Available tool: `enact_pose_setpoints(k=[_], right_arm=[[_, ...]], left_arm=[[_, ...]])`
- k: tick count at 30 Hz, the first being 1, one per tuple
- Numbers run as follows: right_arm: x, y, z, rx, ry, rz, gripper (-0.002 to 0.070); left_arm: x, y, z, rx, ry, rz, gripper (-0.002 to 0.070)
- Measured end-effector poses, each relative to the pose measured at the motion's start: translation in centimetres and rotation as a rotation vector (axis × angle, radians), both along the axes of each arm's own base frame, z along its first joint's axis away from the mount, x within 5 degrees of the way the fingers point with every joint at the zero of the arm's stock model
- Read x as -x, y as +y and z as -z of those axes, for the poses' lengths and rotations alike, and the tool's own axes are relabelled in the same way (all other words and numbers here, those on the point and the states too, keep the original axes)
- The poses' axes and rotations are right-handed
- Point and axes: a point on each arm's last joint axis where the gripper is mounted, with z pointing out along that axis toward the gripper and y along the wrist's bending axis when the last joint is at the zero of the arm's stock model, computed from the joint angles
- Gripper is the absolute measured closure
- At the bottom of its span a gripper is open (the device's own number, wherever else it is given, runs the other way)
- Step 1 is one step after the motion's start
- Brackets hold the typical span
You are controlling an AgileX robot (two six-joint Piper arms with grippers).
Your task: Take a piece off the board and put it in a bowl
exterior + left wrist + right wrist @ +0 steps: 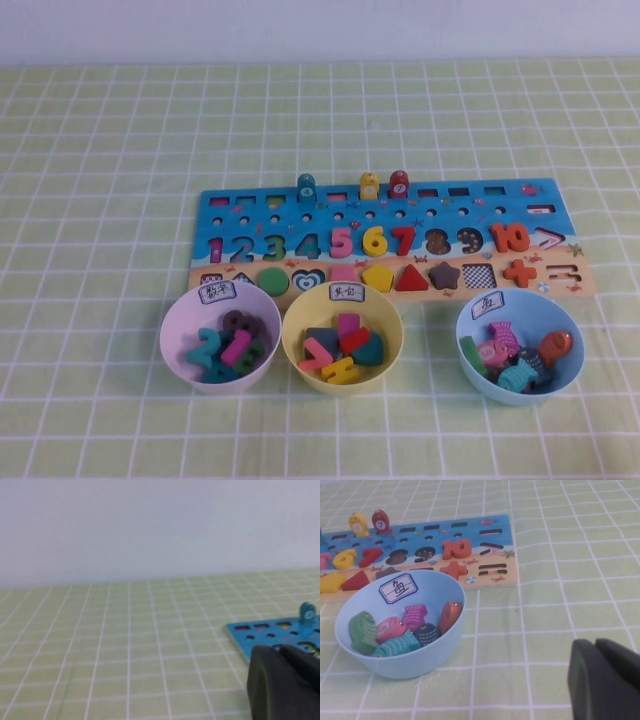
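Note:
The board (pixel 440 222) lies flat mid-table and also shows in the left wrist view (pixel 260 635) and the right wrist view (pixel 500 522). No grass-green peg stands on it. A grass-green fish-shaped piece (pixel 472 355) lies in the light blue bowl (pixel 520 398) among several other fish pieces; it also shows in the right wrist view (pixel 364 630), number disc hidden. The bowl (pixel 415 662) stands in front of the board's right end. My left gripper (pixel 278 649) is shut and empty, off the board's left end. My right gripper (pixel 594 642) is shut and empty, to the right of the bowl. Neither shows in the high view.
A teal peg (pixel 306 187), a yellow peg (pixel 369 185) and a red peg (pixel 399 184) stand on the board's back row. A lilac bowl (pixel 178 352) of numbers and a yellow bowl (pixel 292 335) of shapes stand in front of the board. A green checked cloth covers the table.

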Motion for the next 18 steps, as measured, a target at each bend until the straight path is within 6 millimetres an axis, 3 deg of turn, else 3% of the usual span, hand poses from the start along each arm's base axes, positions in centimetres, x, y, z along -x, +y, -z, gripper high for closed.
enact_pose_setpoints(k=[18], right_arm=[[0.0, 0.0, 0.0, 0.0, 0.0, 0.0, 0.0695]], left_arm=[[0.5, 0.5, 3.0, -0.074, 0.295, -0.068, 0.0678]])
